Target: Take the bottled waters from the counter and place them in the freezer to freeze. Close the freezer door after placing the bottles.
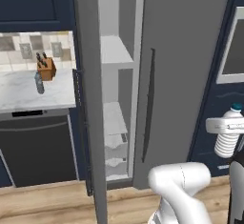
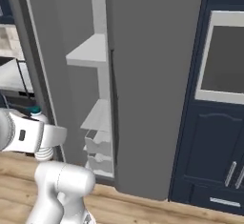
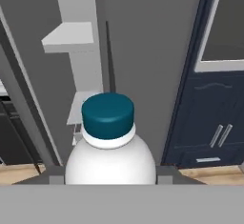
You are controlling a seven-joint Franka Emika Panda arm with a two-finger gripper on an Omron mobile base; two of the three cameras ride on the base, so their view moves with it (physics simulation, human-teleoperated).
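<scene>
Standing open, grey freezer (image 1: 190,51) with white shelves, marble counter (image 1: 24,96) beside — jaws clamping bottled water (image 3: 110,156)

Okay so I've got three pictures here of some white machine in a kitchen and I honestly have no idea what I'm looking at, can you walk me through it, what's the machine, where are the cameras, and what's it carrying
It is a computer-drawn kitchen. The white machine is a robot arm on a base that can drive. Two pictures come from cameras on that base, behind the arm to its left and right, looking forward over it. The third comes from a camera on the hand, looking along the pincer.

The pincer is shut on a small water bottle with a blue cap; in the hand picture the bottle sits right in front of the lens.

Ahead stands a tall grey freezer. Its door is open, showing white shelves inside.

To the left is a white marble counter. On it stand a second bottle and a wooden knife block.
</scene>
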